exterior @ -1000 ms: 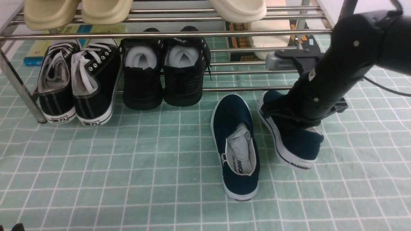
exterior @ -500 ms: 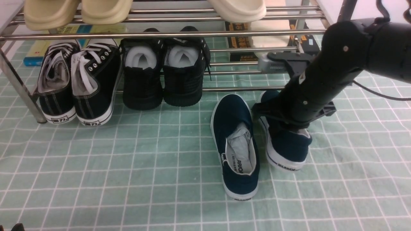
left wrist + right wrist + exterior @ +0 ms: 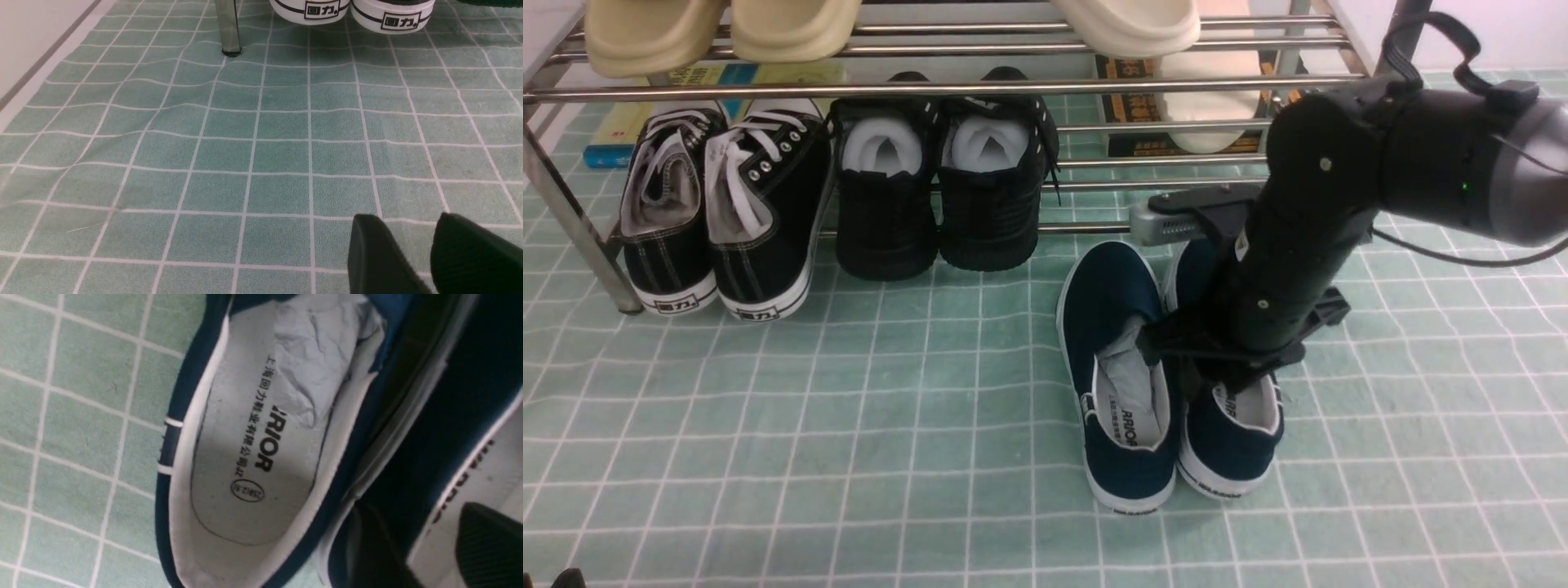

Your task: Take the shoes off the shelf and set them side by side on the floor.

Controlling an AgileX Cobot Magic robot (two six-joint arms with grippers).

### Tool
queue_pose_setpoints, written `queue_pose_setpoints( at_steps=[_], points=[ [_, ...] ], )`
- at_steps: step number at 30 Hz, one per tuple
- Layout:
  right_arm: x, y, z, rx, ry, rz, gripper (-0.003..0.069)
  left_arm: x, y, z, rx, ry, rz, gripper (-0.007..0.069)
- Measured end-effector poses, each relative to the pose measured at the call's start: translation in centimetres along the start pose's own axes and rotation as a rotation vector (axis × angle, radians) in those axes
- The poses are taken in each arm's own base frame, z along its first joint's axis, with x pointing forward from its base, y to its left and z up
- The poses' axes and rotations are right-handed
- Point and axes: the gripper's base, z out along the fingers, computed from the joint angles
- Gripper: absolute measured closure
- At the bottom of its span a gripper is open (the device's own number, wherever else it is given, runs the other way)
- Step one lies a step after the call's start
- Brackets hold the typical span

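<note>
Two navy-blue slip-on shoes stand side by side on the green grid floor [image 3: 849, 457], heels toward me, in front of the steel shelf [image 3: 931, 86]. The left shoe [image 3: 1123, 392] lies free with paper stuffing inside; its insole [image 3: 253, 457] fills the right wrist view. The right shoe [image 3: 1229, 441] rests on the floor under my right arm. My right gripper [image 3: 412, 522] is opening around that shoe's inner side wall, one finger outside, one inside on the lining. My left gripper [image 3: 402, 228] hovers open over bare floor, holding nothing.
Black lace-up sneakers [image 3: 719, 212] and all-black shoes [image 3: 939, 196] sit on the lower tier, left of my right arm. Beige slippers [image 3: 719, 28] lie on the upper tier. A shelf leg [image 3: 229, 28] and the sneakers' white heels [image 3: 347, 8] lie ahead of the left gripper.
My right arm has swung left and toward the camera with the right shoe. That shoe, angled and apart before, now sits straight beside the left one.
</note>
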Motion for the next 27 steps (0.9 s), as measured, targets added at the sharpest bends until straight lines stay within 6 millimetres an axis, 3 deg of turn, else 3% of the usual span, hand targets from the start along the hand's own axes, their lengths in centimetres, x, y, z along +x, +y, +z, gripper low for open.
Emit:
queue_pose_setpoints(
  at_steps=[3, 8, 13, 14, 15, 17, 18, 20, 27],
  points=[
    [-0.2, -0.1, -0.7, 0.028, 0.009, -0.020, 0.0264, 0.0, 0.0, 0.0, 0.000, 0.000, 0.000, 0.0383],
    [-0.2, -0.2, -0.7, 0.041, 0.018, -0.026, 0.0253, 0.0, 0.0, 0.0, 0.000, 0.000, 0.000, 0.0383],
    [-0.4, -0.2, 0.6, 0.044, 0.040, -0.022, 0.0361, 0.0, 0.0, 0.0, 0.000, 0.000, 0.000, 0.0383],
    [-0.4, -0.3, 1.0, 0.045, 0.046, -0.021, 0.0403, 0.0, 0.0, 0.0, 0.000, 0.000, 0.000, 0.0383],
    [-0.4, -0.3, 1.4, 0.048, 0.059, -0.021, 0.0494, 0.0, 0.0, 0.0, 0.000, 0.000, 0.000, 0.0383],
    [-0.4, -0.2, 1.6, 0.051, 0.065, -0.024, 0.0549, 0.0, 0.0, 0.0, 0.000, 0.000, 0.000, 0.0383],
    [-0.4, -0.2, 1.7, 0.056, 0.069, -0.028, 0.0616, 0.0, 0.0, 0.0, 0.000, 0.000, 0.000, 0.0383],
    [-0.4, -0.3, 1.5, 0.065, 0.073, -0.034, 0.0648, 0.0, 0.0, 0.0, 0.000, 0.000, 0.000, 0.0383],
    [0.0, -0.8, 1.0, 0.141, 0.139, -0.068, 0.0648, 0.0, 0.0, 0.0, 0.000, 0.000, 0.000, 0.0383]
  ],
)
